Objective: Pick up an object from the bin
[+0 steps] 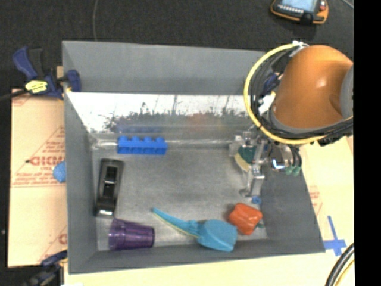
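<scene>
My gripper [255, 176] hangs low at the bin's right side, under the arm's orange cover. Just in front of it, near the front right corner, lies a small orange blocky thing [244, 217], close to the gripper's tip but apart from it. A light blue scoop [208, 233] with a long tapered handle lies to the left of the orange thing, along the front wall. A small teal shape [244, 157] sits against the gripper's left side; I cannot tell whether it is a loose thing or part of the gripper.
A blue studded brick [141, 145] lies at the back wall on the left. A black tape dispenser [108, 186] stands along the left wall, and a purple cup [130, 235] lies on its side in the front left corner.
</scene>
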Motion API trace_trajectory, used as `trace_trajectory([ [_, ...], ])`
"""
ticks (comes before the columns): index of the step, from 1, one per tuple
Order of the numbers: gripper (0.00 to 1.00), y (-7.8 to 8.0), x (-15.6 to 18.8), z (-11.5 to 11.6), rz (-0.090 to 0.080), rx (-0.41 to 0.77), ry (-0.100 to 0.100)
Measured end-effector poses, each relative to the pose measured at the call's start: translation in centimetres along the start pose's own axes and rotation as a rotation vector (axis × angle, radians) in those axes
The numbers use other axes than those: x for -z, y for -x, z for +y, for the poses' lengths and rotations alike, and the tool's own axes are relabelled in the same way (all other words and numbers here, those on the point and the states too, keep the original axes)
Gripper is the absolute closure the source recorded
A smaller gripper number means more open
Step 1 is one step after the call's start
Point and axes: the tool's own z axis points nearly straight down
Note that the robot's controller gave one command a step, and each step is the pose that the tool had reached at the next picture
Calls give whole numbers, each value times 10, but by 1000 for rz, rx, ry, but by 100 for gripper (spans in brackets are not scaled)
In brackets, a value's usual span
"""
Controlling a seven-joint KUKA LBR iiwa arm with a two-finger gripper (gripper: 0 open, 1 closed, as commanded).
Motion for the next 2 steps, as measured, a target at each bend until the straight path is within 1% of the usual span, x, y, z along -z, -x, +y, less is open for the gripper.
trace_trajectory([
  [1,0,1,4,0,-9,2,-1],
  [2,0,-39,-120,-32,-11,219,-3],
])
